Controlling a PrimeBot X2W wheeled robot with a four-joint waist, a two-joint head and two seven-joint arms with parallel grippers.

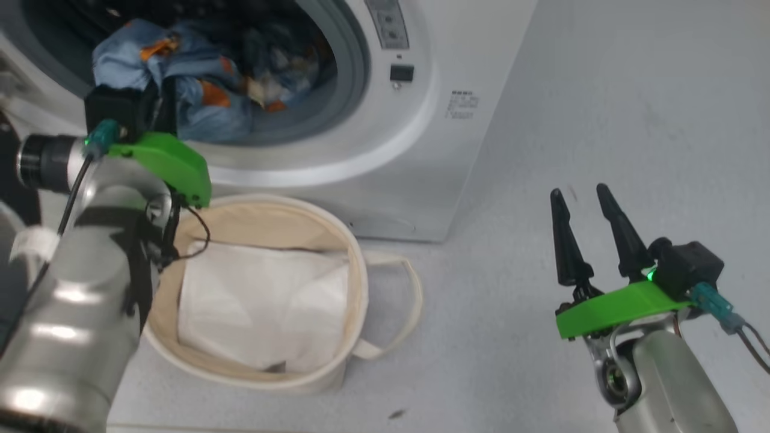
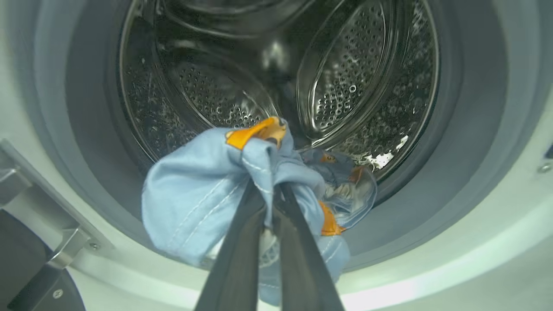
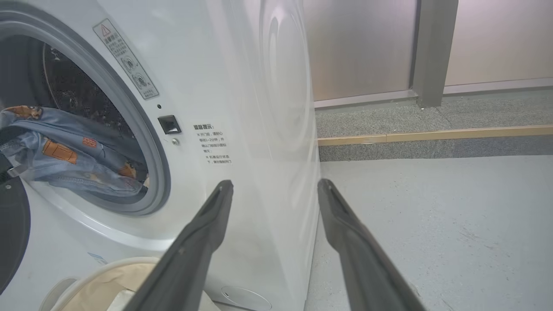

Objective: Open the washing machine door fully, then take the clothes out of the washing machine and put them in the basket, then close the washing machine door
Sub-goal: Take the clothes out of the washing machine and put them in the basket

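Observation:
The white washing machine [image 1: 421, 120] stands with its door [image 2: 26, 272] swung open to the left; just a piece of the black rim by the hinge shows. Light blue clothes [image 2: 203, 190] with orange prints bulge out over the lower lip of the steel drum [image 2: 358, 86]. My left gripper [image 2: 270, 190] is shut on a fold of that fabric at the drum mouth. The cream basket [image 1: 355, 252] sits on the floor right under the opening. Well to the right of the machine, my right gripper [image 1: 586, 195] hangs open and holds nothing.
A plain white sheet [image 1: 264, 300] lies inside the basket. Bare grey floor [image 1: 601, 108] stretches to the right of the washer. A raised step with a wooden edge [image 3: 432, 137] and pale wall panels lie further back on that side.

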